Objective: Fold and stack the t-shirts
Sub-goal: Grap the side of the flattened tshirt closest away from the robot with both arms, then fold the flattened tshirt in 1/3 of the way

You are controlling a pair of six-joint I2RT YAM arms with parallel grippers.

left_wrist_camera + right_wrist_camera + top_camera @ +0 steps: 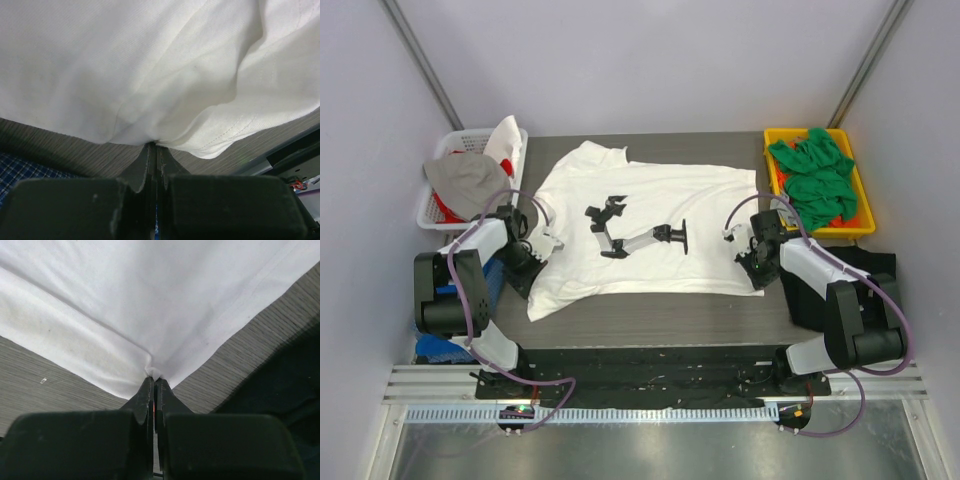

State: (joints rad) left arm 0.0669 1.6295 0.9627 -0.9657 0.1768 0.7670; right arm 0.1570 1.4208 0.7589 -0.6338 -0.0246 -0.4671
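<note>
The white t-shirt [650, 215] lies spread on the table [660, 315], its black print [635, 232] facing up and the neck toward the far left. Both grippers are clenched on its near edge. The left gripper [542, 245] pinches a bunched fold at the near-left side, and the wrist view shows the cloth gathered right at the fingertips [150, 155]. The right gripper [752, 262] grips the near-right corner, with only a small nub of cloth caught at the tips [147, 390].

That thin bite on the right looks like the main risk: a quick lift or a sideways pull could slip the corner free and let 1 side drop mid-fold.

The left grip holds a wrinkled bunch rather than a flat edge, so the crease may come out crooked, or a second layer may ride along.

If the 2 arms rise or travel unevenly, the shirt will likely skew and the fold line will land across the print at an angle.

Too low a carry could drag the cloth and rumple the flat part.

The green t-shirts [815, 170] sit heaped in the yellow bin [772, 140], close behind the right arm, so a wide swing there could snag them.
</note>
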